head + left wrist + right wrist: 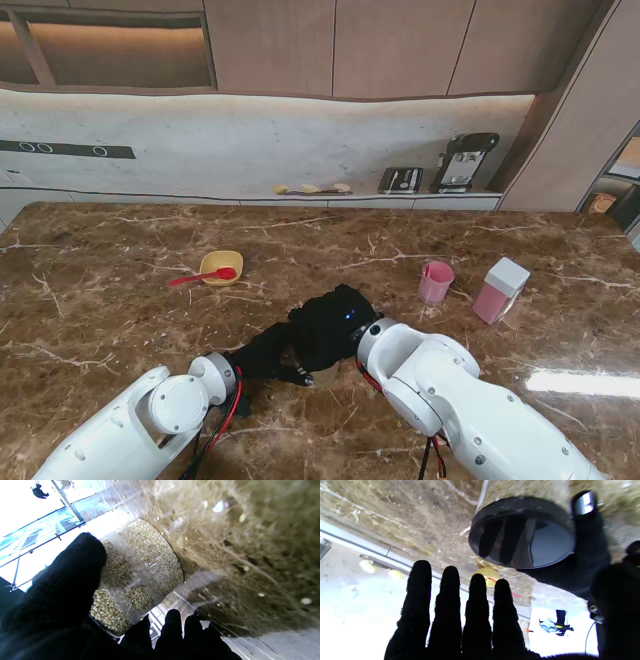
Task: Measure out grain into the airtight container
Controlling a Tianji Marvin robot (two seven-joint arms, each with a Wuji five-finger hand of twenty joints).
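Brown marble, veined in pale lines, forms the surface (pixel 120 300) that carries everything. Close to the robot, at about 6 o'clock on it, both black-gloved hands meet over a clear airtight container (pixel 140 575) that stands on the stone. The left robot hand (pixel 265 352) is wrapped around the container's wall: in the left wrist view its thumb (pixel 72 575) presses one side and the fingertips (pixel 172 625) curl round the other, with pale grain (pixel 152 555) filling the inside against the transparent wall. The right robot hand (pixel 330 325) hovers over the top of the same container, covering it from the stand's view. In the right wrist view four of its fingers (pixel 450 605) are straight and slightly apart, holding nothing, and they mirror in the container's dark glossy lid (pixel 520 532), which is seated on the clear body, while the left hand's glove grips the far side of the lid's rim.

At about 10 o'clock from the hands, well apart from them, sits a small yellow bowl (pixel 222 266) with a red spoon (pixel 200 278) resting in it, handle pointing to the left. At about 2 o'clock stands a pink cup (pixel 436 282), and just beside it, further right, a pink box with a white top (pixel 500 290). Beyond the surface, a ledge against the wall holds a black coffee machine (pixel 464 160)
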